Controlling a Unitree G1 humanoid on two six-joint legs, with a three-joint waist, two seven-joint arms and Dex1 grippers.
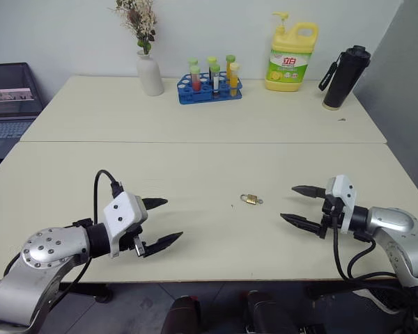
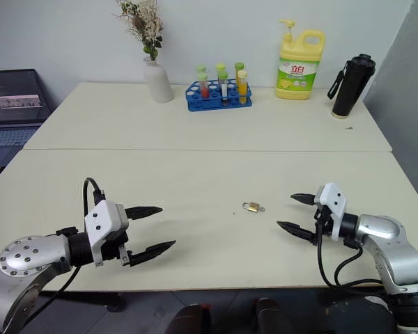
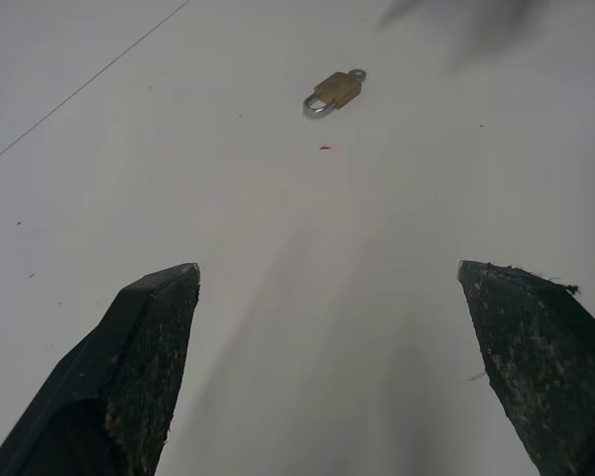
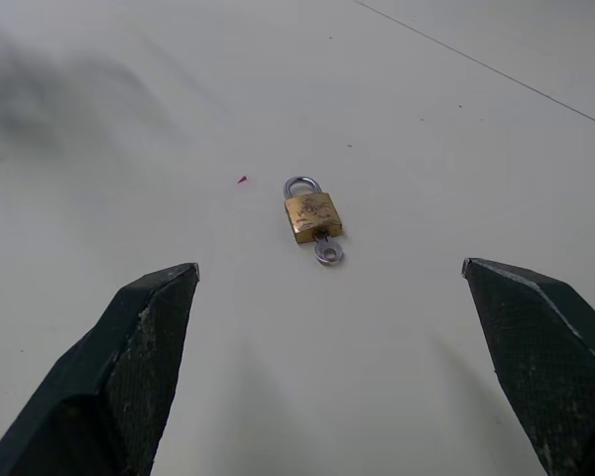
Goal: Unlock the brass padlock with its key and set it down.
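The brass padlock (image 1: pixel 249 199) lies flat on the cream table (image 1: pixel 195 174) between my two arms, its silvery shackle closed. The key (image 4: pixel 328 251) sticks out of the bottom of the padlock (image 4: pixel 312 215), opposite the shackle. My left gripper (image 1: pixel 164 222) hovers open over the near left of the table, well short of the lock, with nothing between its fingers. My right gripper (image 1: pixel 298 204) is open too, a short way to the right of the lock and pointing at it. In the left wrist view the padlock (image 3: pixel 335 90) shows far ahead of the fingers.
At the back of the table stand a white vase with dried flowers (image 1: pixel 150 69), a blue rack of coloured tubes (image 1: pixel 210 82), a yellow detergent bottle (image 1: pixel 290 57) and a black flask (image 1: pixel 344 78). A laptop (image 1: pixel 10 101) sits off the left edge. A seam (image 1: pixel 195 142) crosses the table.
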